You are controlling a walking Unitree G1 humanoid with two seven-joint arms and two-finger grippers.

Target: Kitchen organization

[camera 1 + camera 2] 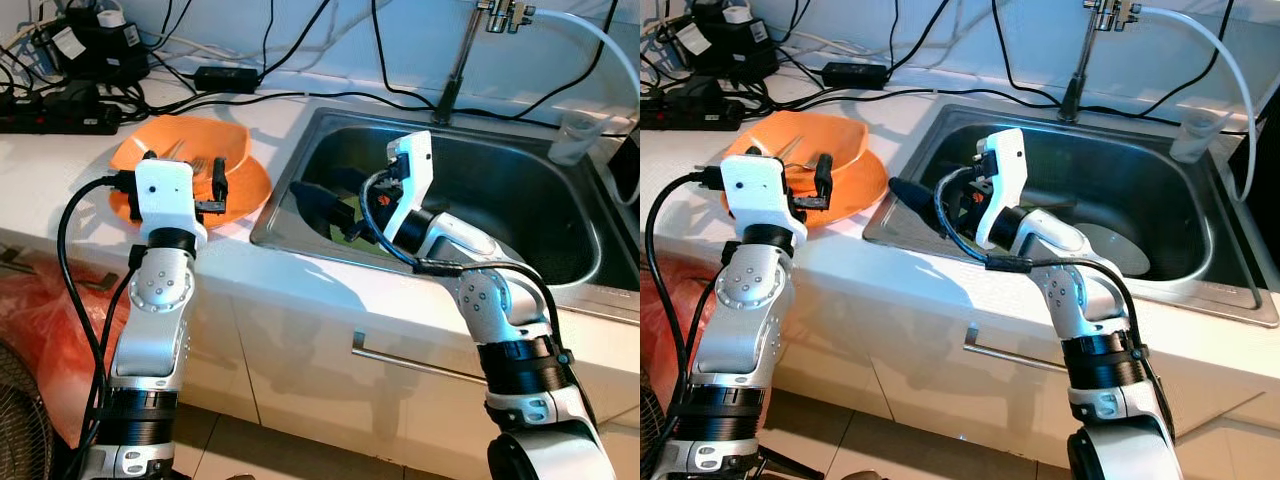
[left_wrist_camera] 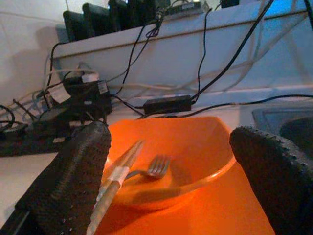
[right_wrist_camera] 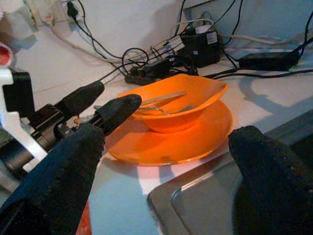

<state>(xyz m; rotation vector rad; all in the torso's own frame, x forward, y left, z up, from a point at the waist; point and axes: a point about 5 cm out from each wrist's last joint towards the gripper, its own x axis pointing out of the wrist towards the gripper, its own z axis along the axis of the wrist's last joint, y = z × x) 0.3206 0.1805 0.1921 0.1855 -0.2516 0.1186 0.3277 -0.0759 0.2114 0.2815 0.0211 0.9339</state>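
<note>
**Ana:** White tabletop (image 1: pixel 60 175) carried everything, didn't it? What was the largest thing set in it?

**Ben:** A steel sink (image 1: pixel 520 190), sunk into the tabletop's right half, with a tap (image 1: pixel 460 70) standing at its back rim and a clear cup (image 1: pixel 577 135) at its back right corner. Black cables (image 1: pixel 250 95) ran along the tabletop's back edge to a power strip (image 1: pixel 55 118) in the back left corner.

**Ana:** And the dishes?

**Ben:** An orange plate (image 1: pixel 245 190) lay on the tabletop just beside the sink's left rim, toward the front edge. An orange bowl (image 2: pixel 195 147) sat on that plate.

**Ana:** Anything in the bowl?

**Ben:** A fork (image 2: pixel 155 167) lay inside, and a long pale utensil (image 2: pixel 120 169) leaned across it. I could not tell what kind of utensil that was.

**Ana:** Where were the arms?

**Ben:** The left gripper (image 1: pixel 205 180) hovered at the plate's near side, its two black fingers (image 2: pixel 73 181) spread wide, holding nothing. The right gripper (image 1: pixel 325 205) reached over the sink's left end, pointing toward the plate, fingers parted wide as well and empty.
</note>
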